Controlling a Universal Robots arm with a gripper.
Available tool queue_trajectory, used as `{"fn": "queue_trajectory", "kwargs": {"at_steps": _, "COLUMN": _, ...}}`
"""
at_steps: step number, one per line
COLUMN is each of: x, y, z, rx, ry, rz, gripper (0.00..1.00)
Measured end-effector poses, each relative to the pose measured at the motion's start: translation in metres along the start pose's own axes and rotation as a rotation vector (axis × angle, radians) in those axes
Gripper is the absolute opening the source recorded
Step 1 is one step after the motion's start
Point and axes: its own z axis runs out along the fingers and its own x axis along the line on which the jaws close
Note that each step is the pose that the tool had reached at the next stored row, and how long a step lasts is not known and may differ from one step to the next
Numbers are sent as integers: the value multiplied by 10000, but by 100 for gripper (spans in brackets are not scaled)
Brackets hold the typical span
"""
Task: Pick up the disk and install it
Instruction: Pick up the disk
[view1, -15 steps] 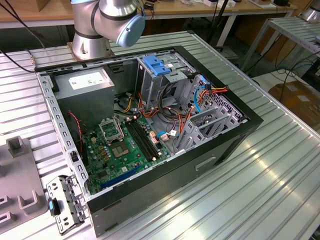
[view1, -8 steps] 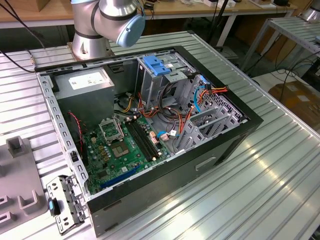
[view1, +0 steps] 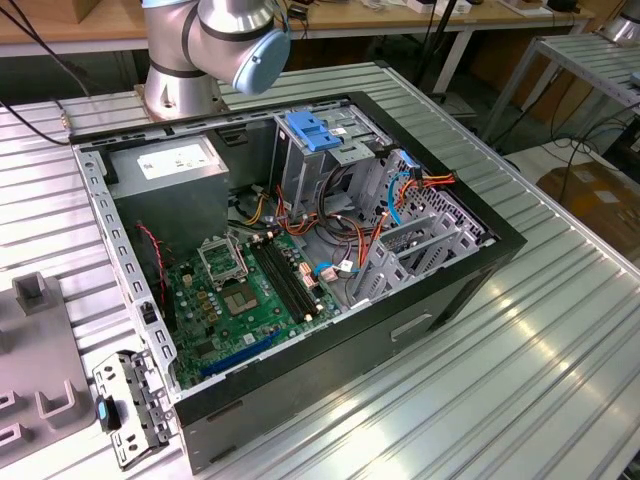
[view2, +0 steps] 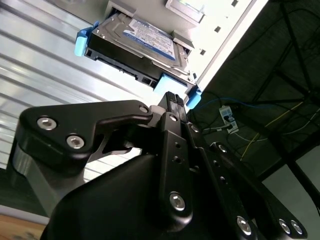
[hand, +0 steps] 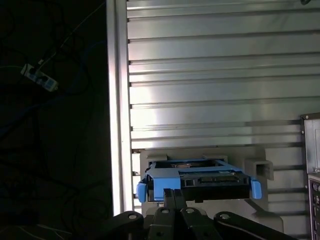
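The disk (view2: 145, 42) sits in its grey holder (hand: 260, 167), not picked up yet. The tool (view2: 172, 98) is near it, clenched on nothing.

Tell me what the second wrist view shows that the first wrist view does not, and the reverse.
Second wrist view's own: the disk seen at a slant, its white-and-blue label facing the camera. First wrist view's own: the disk's near end face-on and a grey block on the pale grey holder beside it. Shared: the disk in its blue carrier bracket sitting on that holder, the ribbed metal table, and the tool close to the disk, shut, holding nothing.
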Motion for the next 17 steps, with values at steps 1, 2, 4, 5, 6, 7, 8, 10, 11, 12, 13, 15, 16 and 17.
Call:
{"fn": "queue_trajectory", "kwargs": {"at_steps": 1, "x": 0, "y": 0, "z": 0, "rx": 2, "ry": 2, "rz": -65, "gripper": 11}}
{"fn": "queue_trajectory", "kwargs": {"at_steps": 2, "x": 0, "y": -1, "z": 0, "rx": 4, "ry": 4, "rz": -176, "gripper": 11}}
{"fn": "queue_trajectory", "kwargs": {"at_steps": 4, "x": 0, "y": -1, "z": 1, "rx": 8, "ry": 7, "rz": -435, "gripper": 11}}
{"fn": "queue_trajectory", "kwargs": {"at_steps": 5, "x": 0, "y": -1, "z": 1, "rx": 9, "ry": 10, "rz": -551, "gripper": 11}}
{"fn": "queue_trajectory", "kwargs": {"at_steps": 6, "x": 0, "y": -1, "z": 0, "rx": 13, "ry": 15, "rz": -748, "gripper": 11}}
{"fn": "queue_trajectory", "kwargs": {"at_steps": 7, "x": 0, "y": 0, "z": 0, "rx": 16, "ry": 19, "rz": -941, "gripper": 11}}
{"fn": "queue_trajectory", "kwargs": {"at_steps": 8, "x": 0, "y": 0, "z": 1, "rx": 20, "ry": 22, "rz": -1160, "gripper": 11}}
{"fn": "queue_trajectory", "kwargs": {"at_steps": 10, "x": 0, "y": 0, "z": 0, "rx": 26, "ry": 31, "rz": -1507, "gripper": 11}}
{"fn": "queue_trajectory", "kwargs": {"at_steps": 11, "x": 0, "y": 0, "z": 1, "rx": 31, "ry": 35, "rz": -1767, "gripper": 11}}
{"fn": "queue_trajectory", "kwargs": {"at_steps": 12, "x": 0, "y": 0, "z": 0, "rx": 34, "ry": 39, "rz": -1953, "gripper": 11}}
{"fn": "queue_trajectory", "kwargs": {"at_steps": 13, "x": 0, "y": 0, "z": 0, "rx": 36, "ry": 42, "rz": -2095, "gripper": 11}}
{"fn": "queue_trajectory", "kwargs": {"at_steps": 15, "x": 0, "y": 0, "z": 0, "rx": 43, "ry": 49, "rz": -2470, "gripper": 11}}
{"fn": "queue_trajectory", "kwargs": {"at_steps": 16, "x": 0, "y": 0, "z": 0, "rx": 47, "ry": 54, "rz": -2686, "gripper": 11}}
{"fn": "queue_trajectory", "kwargs": {"at_steps": 17, "x": 0, "y": 0, "z": 0, "rx": 49, "ry": 57, "rz": -2858, "gripper": 11}}
